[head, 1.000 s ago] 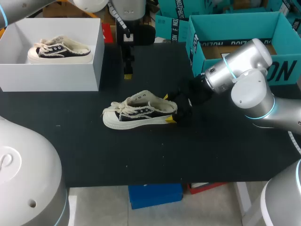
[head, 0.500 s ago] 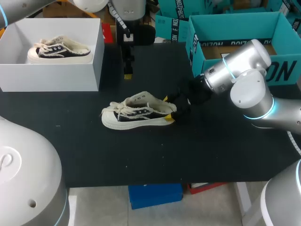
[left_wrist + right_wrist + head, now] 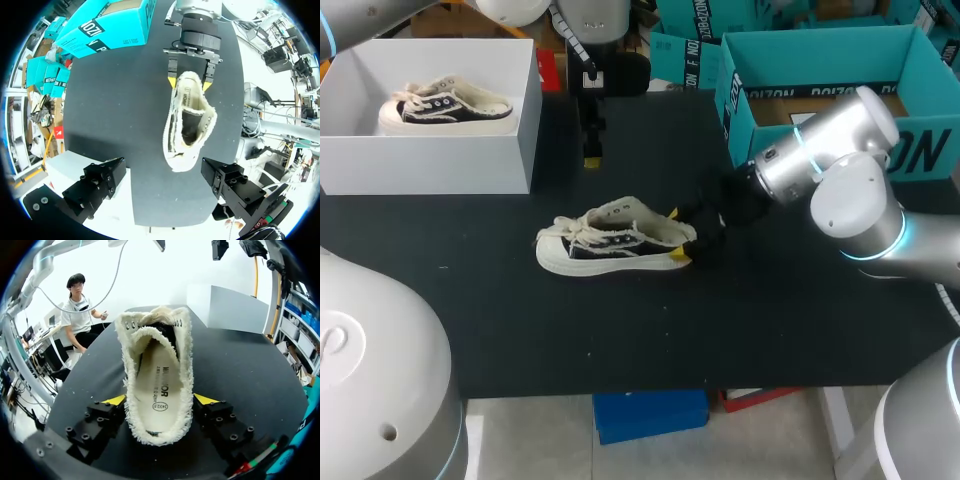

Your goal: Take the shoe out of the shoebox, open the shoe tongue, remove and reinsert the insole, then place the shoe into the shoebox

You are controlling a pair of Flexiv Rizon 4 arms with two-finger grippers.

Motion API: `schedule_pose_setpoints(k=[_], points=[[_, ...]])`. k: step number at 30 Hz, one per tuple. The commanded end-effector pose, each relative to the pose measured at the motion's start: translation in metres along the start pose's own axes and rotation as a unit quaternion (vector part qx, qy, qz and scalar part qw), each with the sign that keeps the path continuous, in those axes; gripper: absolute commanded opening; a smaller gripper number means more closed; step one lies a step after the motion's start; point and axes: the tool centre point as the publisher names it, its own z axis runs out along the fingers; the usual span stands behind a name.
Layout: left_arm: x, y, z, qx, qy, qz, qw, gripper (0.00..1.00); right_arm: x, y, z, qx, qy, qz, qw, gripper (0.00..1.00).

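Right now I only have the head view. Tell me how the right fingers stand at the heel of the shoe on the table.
Observer: In the right wrist view the right fingers touch the heel of the shoe from both sides, one yellow tip against each fuzzy edge.
Operator: Report the insole.
Observer: The insole lies inside the shoe, its heel end showing between the two tips.
Operator: Now the left fingers.
Observer: In the left wrist view the left fingers stand wide apart with nothing between them. The shoe lies ahead of them, toe toward them.
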Motion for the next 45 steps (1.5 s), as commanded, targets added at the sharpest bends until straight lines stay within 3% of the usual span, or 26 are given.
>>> schedule_pose_setpoints(k=[1,8,9,10,11,17,28,45], points=[[0.000,0.000,0.000,0.000,0.000,0.001,1.000,1.00,0.022,-0.004,0.002,0.003,-0.007,0.003,1.000,0.00],[0.000,0.000,0.000,0.000,0.000,0.001,1.000,1.00,0.027,-0.001,0.005,0.006,-0.009,0.003,1.000,0.00],[0.000,0.000,0.000,0.000,0.000,0.001,1.000,1.00,0.026,-0.001,0.006,0.005,-0.009,0.002,1.000,0.16],[0.000,0.000,0.000,0.000,0.000,0.001,1.000,1.00,0.026,-0.001,0.006,0.005,-0.009,0.002,1.000,0.79],[0.000,0.000,0.000,0.000,0.000,0.001,1.000,1.00,0.026,-0.001,0.006,0.005,-0.008,0.001,1.000,1.00],[0.000,0.000,0.000,0.000,0.000,0.001,1.000,1.00,0.017,0.001,-0.004,0.019,-0.009,-0.007,1.000,1.00],[0.000,0.000,0.000,0.000,0.000,0.001,1.000,1.00,0.007,0.036,-0.062,0.065,-0.060,-0.031,0.996,1.00],[0.000,0.000,0.000,0.000,0.000,0.001,1.000,1.00,0.006,0.039,-0.065,0.058,-0.074,-0.046,0.994,1.00]])
